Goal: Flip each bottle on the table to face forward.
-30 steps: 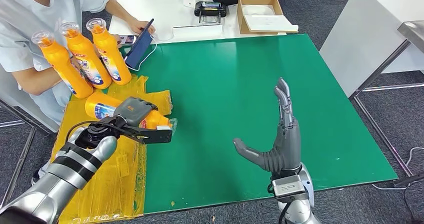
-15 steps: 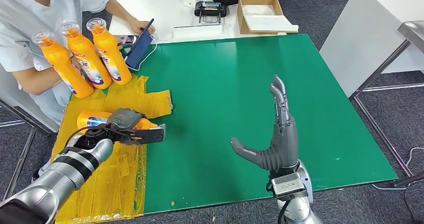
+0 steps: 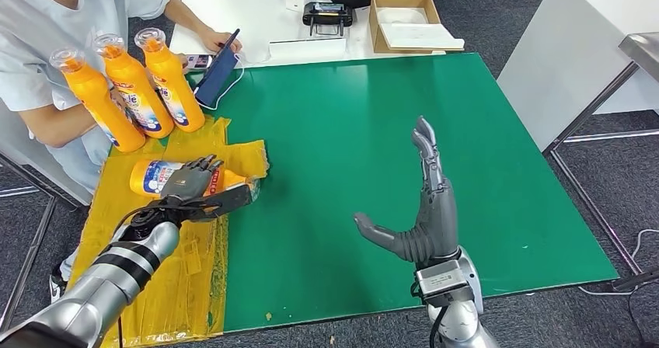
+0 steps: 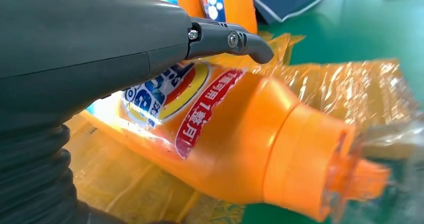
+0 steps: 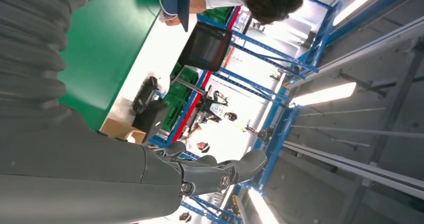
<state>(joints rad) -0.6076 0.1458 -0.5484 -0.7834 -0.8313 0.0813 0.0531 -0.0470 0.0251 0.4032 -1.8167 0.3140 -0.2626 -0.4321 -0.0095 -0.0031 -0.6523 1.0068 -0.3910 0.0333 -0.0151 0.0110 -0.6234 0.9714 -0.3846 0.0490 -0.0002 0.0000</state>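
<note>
While over bottle (image 3: 155, 177), robot hand (image 3: 190, 183).

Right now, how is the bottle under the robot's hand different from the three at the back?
The lying bottle rests on its side on the yellow plastic sheet, under the left hand. The three standing bottles are upright and untouched by it. All are orange with blue labels.

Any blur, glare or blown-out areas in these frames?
Head view: sharp, evenly lit. Left wrist view: the bottle cap end is smeared, with glare on the plastic wrap. Right wrist view: ceiling lights blown out, background washed pale.
</note>
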